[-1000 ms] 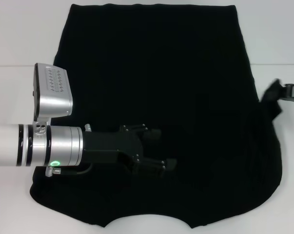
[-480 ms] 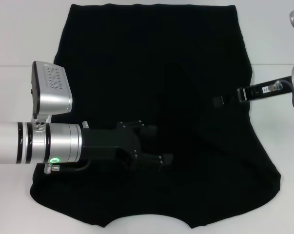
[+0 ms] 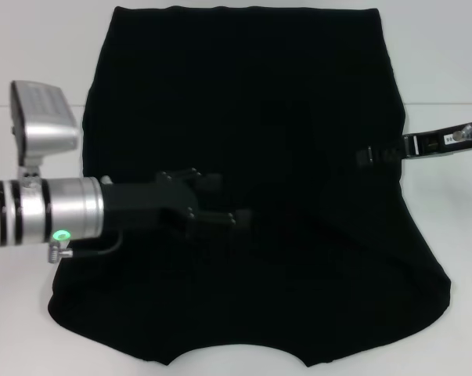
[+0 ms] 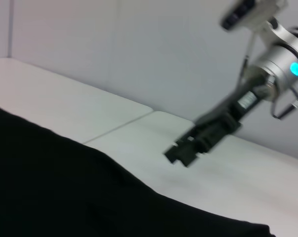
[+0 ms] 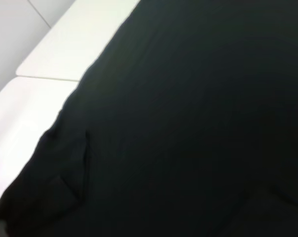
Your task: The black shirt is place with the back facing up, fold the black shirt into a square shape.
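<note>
- Head view: since a second ago, the left gripper [image 3: 220, 205] has drawn back left over the black shirt [image 3: 251, 102], fingers spread; the right gripper [image 3: 370, 156] reached in over the right edge; its fingers I cannot tell.
- Left wrist view: the shirt lies flat on the white table [image 4: 69, 108]; the right gripper hangs beyond.
- Right wrist view: a bunched sleeve could skew the fold.

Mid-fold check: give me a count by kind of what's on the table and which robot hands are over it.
Black shirt: 1
Robot hands: 2, left hand over the shirt, right hand at its right edge
White table: 1
Total: 4
</note>
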`<state>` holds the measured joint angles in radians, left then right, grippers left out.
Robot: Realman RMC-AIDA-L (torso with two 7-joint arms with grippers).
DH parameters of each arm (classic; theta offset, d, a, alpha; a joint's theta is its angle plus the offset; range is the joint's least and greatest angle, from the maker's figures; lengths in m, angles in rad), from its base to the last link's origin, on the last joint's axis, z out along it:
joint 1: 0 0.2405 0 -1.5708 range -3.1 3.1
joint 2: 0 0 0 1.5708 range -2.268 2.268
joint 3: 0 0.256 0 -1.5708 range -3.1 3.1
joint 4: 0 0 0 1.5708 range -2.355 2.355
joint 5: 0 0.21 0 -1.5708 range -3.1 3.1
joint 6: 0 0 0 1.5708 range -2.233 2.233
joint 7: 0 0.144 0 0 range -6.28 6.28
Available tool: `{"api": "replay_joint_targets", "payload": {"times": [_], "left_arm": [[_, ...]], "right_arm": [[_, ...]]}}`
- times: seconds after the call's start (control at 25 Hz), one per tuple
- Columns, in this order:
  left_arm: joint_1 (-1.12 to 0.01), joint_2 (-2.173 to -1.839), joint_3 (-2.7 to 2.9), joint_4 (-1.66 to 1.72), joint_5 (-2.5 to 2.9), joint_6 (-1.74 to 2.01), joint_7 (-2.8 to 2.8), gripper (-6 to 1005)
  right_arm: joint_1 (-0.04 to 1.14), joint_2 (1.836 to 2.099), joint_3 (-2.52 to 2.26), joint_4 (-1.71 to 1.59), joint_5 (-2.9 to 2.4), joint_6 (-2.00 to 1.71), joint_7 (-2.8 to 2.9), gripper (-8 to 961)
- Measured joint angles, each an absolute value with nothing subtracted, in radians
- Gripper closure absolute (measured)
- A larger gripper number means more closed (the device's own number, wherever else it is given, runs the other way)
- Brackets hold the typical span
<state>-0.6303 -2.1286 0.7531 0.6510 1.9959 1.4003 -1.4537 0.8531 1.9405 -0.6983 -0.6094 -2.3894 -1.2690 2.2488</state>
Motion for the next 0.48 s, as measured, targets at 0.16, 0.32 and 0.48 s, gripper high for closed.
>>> {"api": "replay_joint_targets", "payload": {"times": [0.16,0.32,0.48], "left_arm": [[-0.618,-2.105,0.707,0.667,2.005,1.427,-1.560,73],[-0.591,-2.079,0.647,0.697,2.045,1.479,-1.699,76],[-0.552,-2.075,0.580,0.775,2.137,1.505,-1.822,78]], "right_arm": [[0.832,1.937,-0.696,-0.601,-2.372,-1.290,2.224,167],[0.807,1.944,-0.695,-0.596,-2.327,-1.307,2.177,171],[0.782,1.952,-0.695,-0.594,-2.269,-1.318,2.135,171]]}}
